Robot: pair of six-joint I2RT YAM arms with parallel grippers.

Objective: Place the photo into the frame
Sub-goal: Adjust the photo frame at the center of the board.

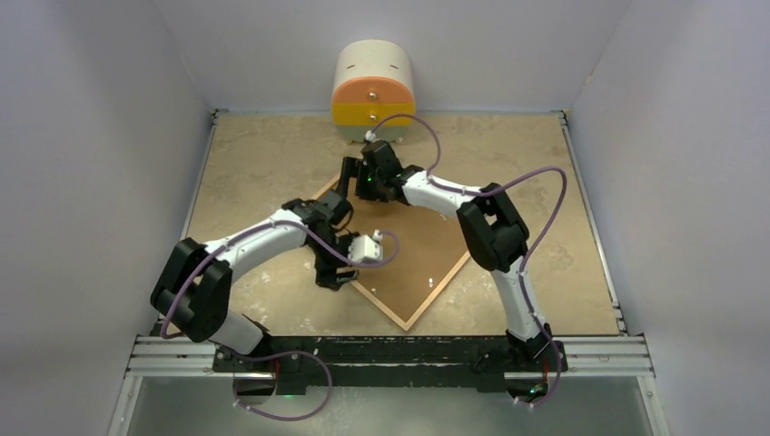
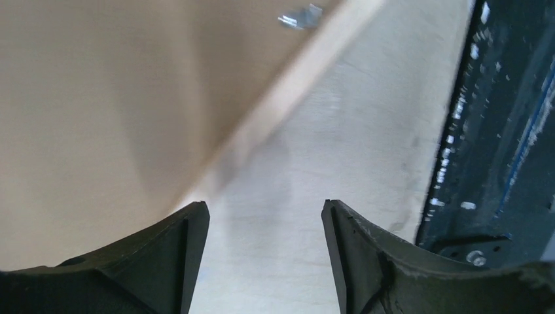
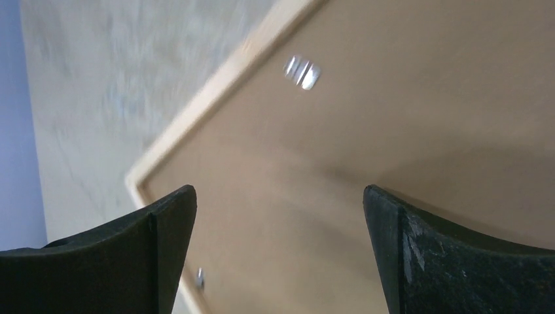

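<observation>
The frame is lying flat in the middle of the table, turned like a diamond with one corner pointing at the arm bases, and it is showing its back: a plain brown backing board is filling it, so the photo cannot be seen from any view. The left gripper is hovering at the frame's near-left edge. In the left wrist view its fingers are standing apart with nothing between them, the gap sitting over bare tabletop just beside the light wood border, with the board on the far side of it and a small metal tab glinting on it. The dark base rail is running down the right of that view. The right gripper is hanging over the frame's far corner, near the round cream, orange and yellow drawer cabinet. Its jaws are spread wide and empty in its wrist view, looking down on the board, the border's corner and another metal tab.
</observation>
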